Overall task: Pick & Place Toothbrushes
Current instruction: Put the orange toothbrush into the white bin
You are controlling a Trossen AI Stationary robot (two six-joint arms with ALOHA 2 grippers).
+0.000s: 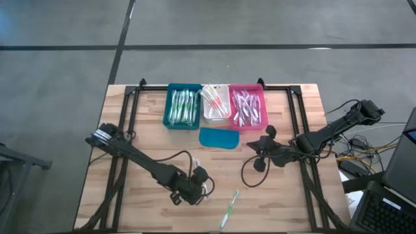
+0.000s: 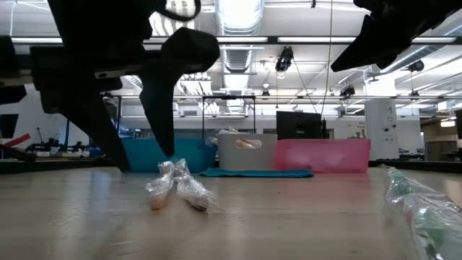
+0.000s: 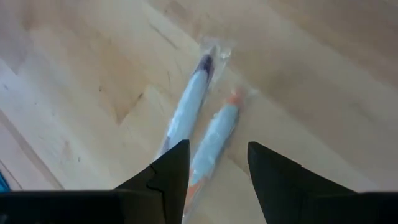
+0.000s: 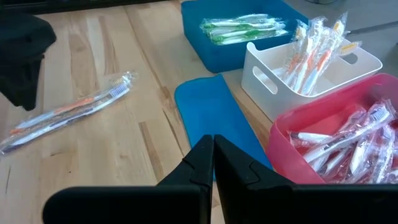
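Toothbrushes: I saw two wrapped toothbrushes (image 3: 202,127) lying side by side on the bare tabletop (image 1: 143,130), one with a dark tip, one orange, right beneath my left gripper (image 3: 214,163). A third, green one (image 1: 229,208) lay apart near the front edge.
Bins: the teal bin (image 1: 184,106), white bin (image 1: 215,103) and pink bin (image 1: 247,106) stood in a row at the back, each already holding wrapped brushes; green ones in the teal, orange in the white.
Flat piece: a teal lid-like sheet (image 1: 219,138) lay just in front of the bins.
Left fingers: parted moderately, nothing between them, poised over the pair.
Right gripper (image 4: 212,163): hanging just to the right of the flat piece near the pink bin, fingers closed together and holding nothing.
Step in hand: I judged this as the approach to a pick, grasp not yet made.
Next move: I reckoned it called for descending onto one brush only; the two lay so near each other that the fingers could catch both wrappers.
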